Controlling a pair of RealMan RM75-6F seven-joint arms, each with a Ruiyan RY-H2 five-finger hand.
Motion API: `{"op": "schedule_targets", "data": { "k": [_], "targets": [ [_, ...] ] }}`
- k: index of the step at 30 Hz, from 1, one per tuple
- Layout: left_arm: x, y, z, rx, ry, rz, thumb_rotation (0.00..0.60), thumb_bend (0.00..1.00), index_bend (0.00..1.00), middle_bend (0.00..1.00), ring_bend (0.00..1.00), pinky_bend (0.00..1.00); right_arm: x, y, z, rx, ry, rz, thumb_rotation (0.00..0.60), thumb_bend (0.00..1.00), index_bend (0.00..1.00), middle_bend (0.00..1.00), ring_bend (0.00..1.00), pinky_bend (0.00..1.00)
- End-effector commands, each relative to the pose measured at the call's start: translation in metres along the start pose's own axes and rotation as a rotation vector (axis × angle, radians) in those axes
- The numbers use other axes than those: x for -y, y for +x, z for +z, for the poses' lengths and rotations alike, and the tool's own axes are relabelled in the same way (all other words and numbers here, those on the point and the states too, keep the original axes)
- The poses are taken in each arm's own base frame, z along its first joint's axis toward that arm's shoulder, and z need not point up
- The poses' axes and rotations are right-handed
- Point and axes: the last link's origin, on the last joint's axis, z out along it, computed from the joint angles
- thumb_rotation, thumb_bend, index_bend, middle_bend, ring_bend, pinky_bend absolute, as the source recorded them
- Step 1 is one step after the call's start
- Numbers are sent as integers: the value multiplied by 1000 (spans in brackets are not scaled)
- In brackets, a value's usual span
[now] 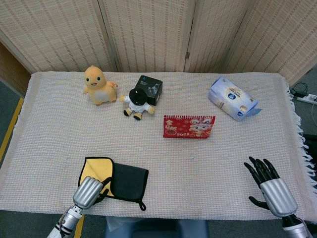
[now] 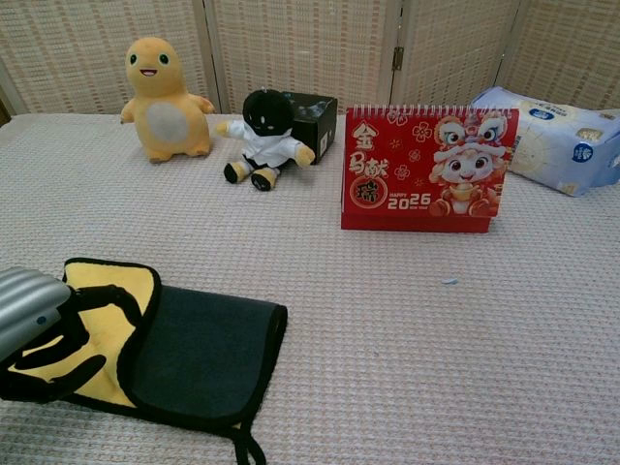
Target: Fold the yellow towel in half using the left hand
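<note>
One left robot hand (image 2: 39,334) on yellow towel (image 2: 174,349), dark flap over yellow

Cloth-covered table (image 1: 64,134) bears towel (image 1: 119,179), calendar (image 1: 189,126), tissue pack (image 1: 233,98), two plush toys (image 1: 98,85), black box (image 1: 150,89).

Left hand (image 1: 90,191) on folded towel (image 1: 115,180) — right hand (image 1: 271,187) spread.

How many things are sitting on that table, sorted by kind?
Plush toys: 2, the yellow plush and the black-and-white doll
Boxes: 1, the black box
Calendars: 1, the red desk calendar
Tissue packs: 1, the blue-and-white tissue pack
Towels: 1, the yellow towel
Total: 6
</note>
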Motion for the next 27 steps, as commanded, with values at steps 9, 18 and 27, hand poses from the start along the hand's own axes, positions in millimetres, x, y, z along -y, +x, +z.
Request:
{"op": "schedule_targets", "data": {
  "k": [9, 18, 27],
  "targets": [
    [3, 19, 5, -45, 10, 1, 600, 430, 351, 1000, 1000, 1000, 1, -1, 0, 6, 4, 0, 600, 109, 0, 0, 0, 0],
    [35, 58, 54, 77, 134, -90, 600, 432, 402, 1000, 1000, 1000, -1, -2, 2, 15, -3, -1, 600, 108, 0, 0, 0, 0],
    [58, 64, 92, 177, 211, -96, 600, 432, 359, 1000, 1000, 1000, -4, -3, 4, 19, -22, -2, 600, 109, 0, 0, 0, 0]
  ]
}}
